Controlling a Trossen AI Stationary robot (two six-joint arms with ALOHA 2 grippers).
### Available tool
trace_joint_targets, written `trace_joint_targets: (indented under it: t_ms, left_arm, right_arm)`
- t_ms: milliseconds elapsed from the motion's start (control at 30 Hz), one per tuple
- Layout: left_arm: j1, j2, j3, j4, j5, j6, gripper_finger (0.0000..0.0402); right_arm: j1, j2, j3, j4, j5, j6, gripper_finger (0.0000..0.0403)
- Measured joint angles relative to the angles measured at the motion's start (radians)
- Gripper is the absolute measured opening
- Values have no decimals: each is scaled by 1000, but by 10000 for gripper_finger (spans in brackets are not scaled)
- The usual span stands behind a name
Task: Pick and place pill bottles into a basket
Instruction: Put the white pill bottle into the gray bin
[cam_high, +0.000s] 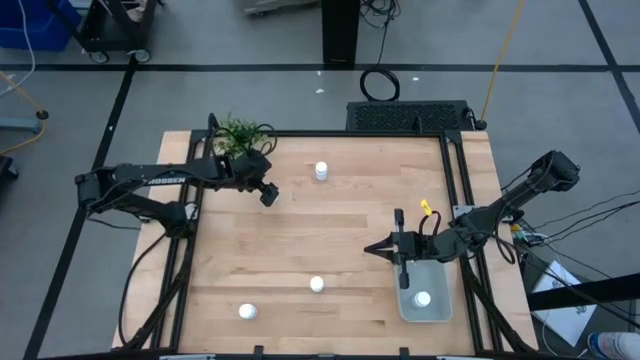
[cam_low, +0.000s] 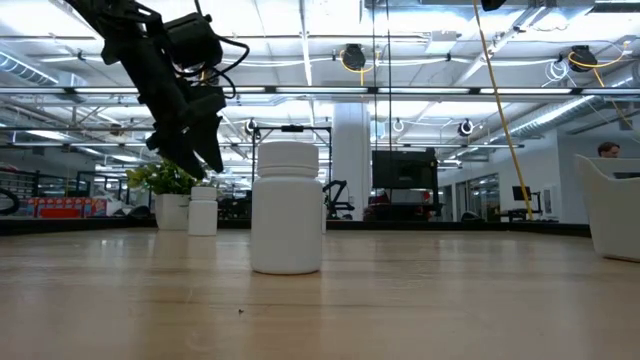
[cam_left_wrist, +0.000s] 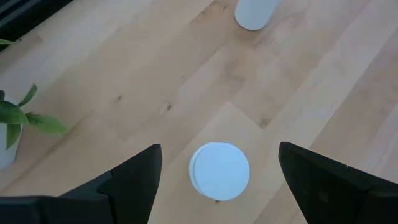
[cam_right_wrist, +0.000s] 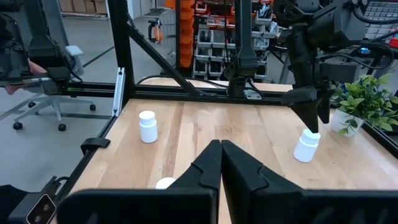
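My left gripper is open and points down, just above a white pill bottle that stands upright on the table. One finger is on each side of the cap, and neither touches it. The same gripper and bottle show in the right wrist view. Three more bottles stand on the table: one toward the far edge and two near the front. A fifth bottle stands inside the pale blue-grey basket. My right gripper is shut and empty, just left of the basket's far end.
A small green potted plant stands at the far left corner, close behind my left arm. Black frame rails run along the table's edges. Bare wood lies between the two grippers in the middle of the table.
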Motion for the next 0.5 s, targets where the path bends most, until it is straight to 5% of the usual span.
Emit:
trace_joint_targets:
  t_ms: [500]
  left_arm:
    - [0, 146, -17, 36, 2, 4, 326]
  right_arm:
    - [0, 0, -1, -21, 0, 23, 4]
